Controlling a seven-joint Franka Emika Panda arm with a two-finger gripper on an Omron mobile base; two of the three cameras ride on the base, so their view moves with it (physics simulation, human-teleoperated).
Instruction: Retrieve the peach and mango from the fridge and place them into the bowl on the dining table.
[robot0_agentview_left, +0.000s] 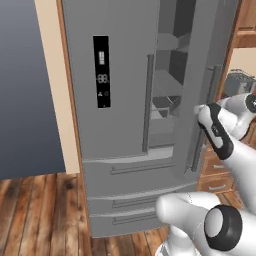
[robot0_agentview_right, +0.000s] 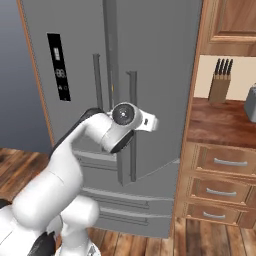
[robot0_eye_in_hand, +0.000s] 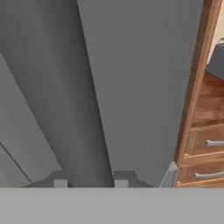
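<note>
The fridge (robot0_agentview_left: 120, 125) stands ahead with its right door (robot0_agentview_right: 155, 90) partly ajar. The gripper (robot0_eye_in_hand: 90, 181) is clamped on that door's bar handle (robot0_eye_in_hand: 83, 122). Wooden drawers (robot0_agentview_right: 220, 180) flank the right side.

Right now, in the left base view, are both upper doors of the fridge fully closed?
No. The right door of the fridge stands ajar, and grey shelves show through the gap beside the closed left door.

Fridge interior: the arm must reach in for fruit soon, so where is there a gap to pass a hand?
The fridge right door stands ajar; a gap opens between the left door's handle and the swung door. The gripper is shut on the right door's handle, crowding that edge.
</note>
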